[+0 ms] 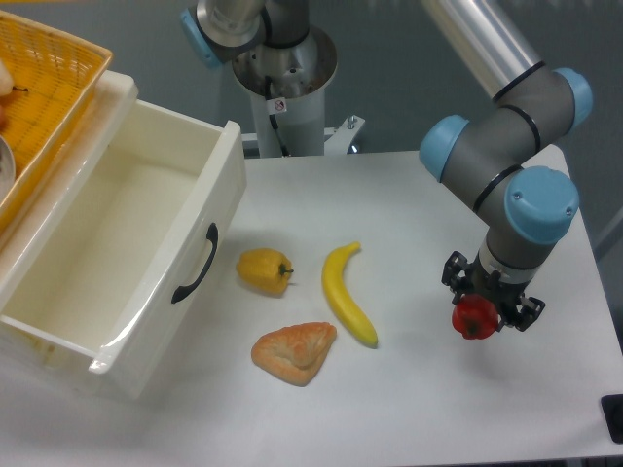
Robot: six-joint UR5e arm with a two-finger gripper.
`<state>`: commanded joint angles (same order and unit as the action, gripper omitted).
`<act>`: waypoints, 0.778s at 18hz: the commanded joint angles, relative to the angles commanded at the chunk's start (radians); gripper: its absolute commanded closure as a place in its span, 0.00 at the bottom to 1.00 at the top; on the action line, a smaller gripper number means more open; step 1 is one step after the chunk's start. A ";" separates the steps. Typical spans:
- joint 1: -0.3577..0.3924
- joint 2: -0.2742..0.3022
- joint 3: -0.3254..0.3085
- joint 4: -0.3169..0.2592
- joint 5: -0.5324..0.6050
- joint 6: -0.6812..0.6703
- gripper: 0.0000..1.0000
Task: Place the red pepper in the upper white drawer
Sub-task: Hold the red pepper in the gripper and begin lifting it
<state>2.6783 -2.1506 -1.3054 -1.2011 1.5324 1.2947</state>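
Note:
The red pepper (474,318) is small and glossy, at the right side of the table, seen between the black fingers of my gripper (487,309), which is shut on it. The pepper hangs above the table, how high I cannot tell. The upper white drawer (222,185) stands pulled open at the left, its inside empty, with a curved black handle (198,265) on the front facing the table's middle. The gripper is far to the right of the drawer.
A yellow pepper (264,270), a banana (348,294) and a croissant (295,351) lie between drawer and gripper. A yellow woven basket (44,78) sits at the upper left above the drawer. The robot base (285,78) stands behind the table.

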 joint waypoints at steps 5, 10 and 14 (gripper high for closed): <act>-0.002 0.005 0.005 -0.002 -0.002 -0.011 0.83; -0.012 0.058 0.003 -0.012 -0.003 -0.066 0.83; -0.034 0.126 -0.023 -0.037 -0.054 -0.159 0.86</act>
<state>2.6446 -2.0250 -1.3283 -1.2378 1.4788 1.1353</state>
